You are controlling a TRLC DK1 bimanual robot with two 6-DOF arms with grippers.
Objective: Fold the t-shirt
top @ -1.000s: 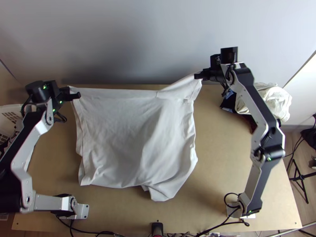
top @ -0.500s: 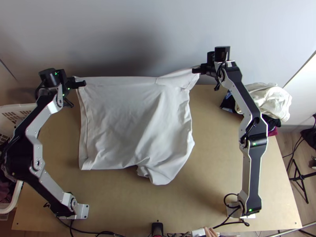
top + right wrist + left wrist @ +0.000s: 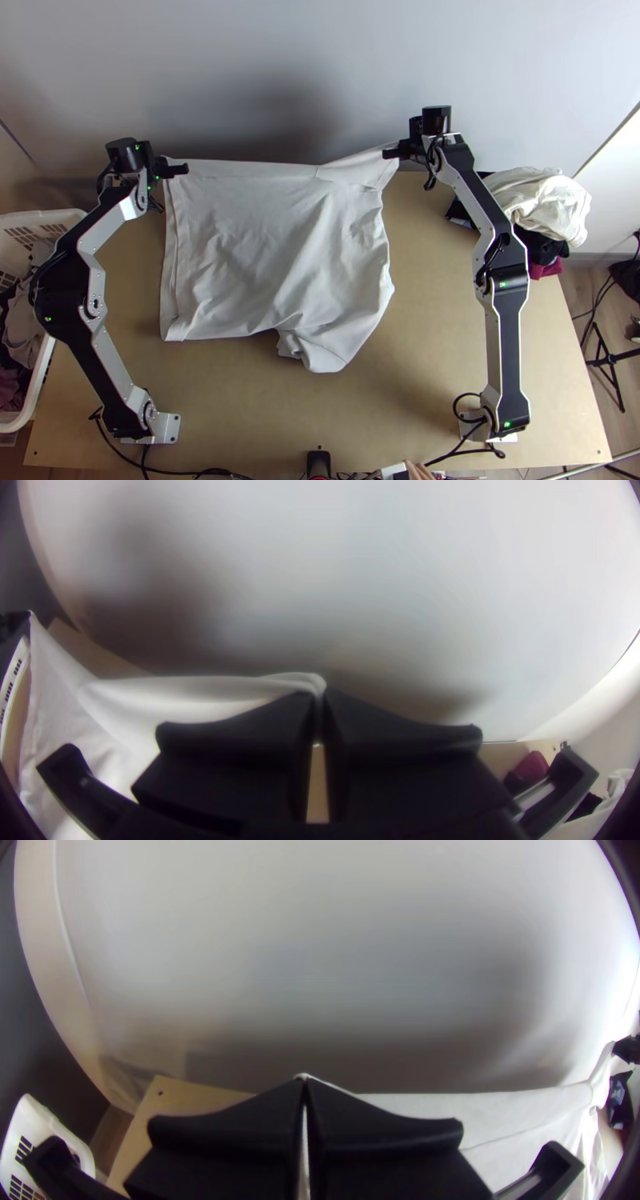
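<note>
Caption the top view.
Black left end effector and black right end effector hold a white fabric t-shirt by its far corners over the light wooden table.

Diffuse light leaves soft shadows on the wall (image 3: 496,64); the wrist views bow, dark-cornered.

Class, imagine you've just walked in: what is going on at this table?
Two robot arms are handling a white t-shirt. The left tool grips one far corner and the right tool the other, with the far edge stretched between them. The rest spreads toward the near side of the table, rumpled. The folding looks unfinished.
</note>
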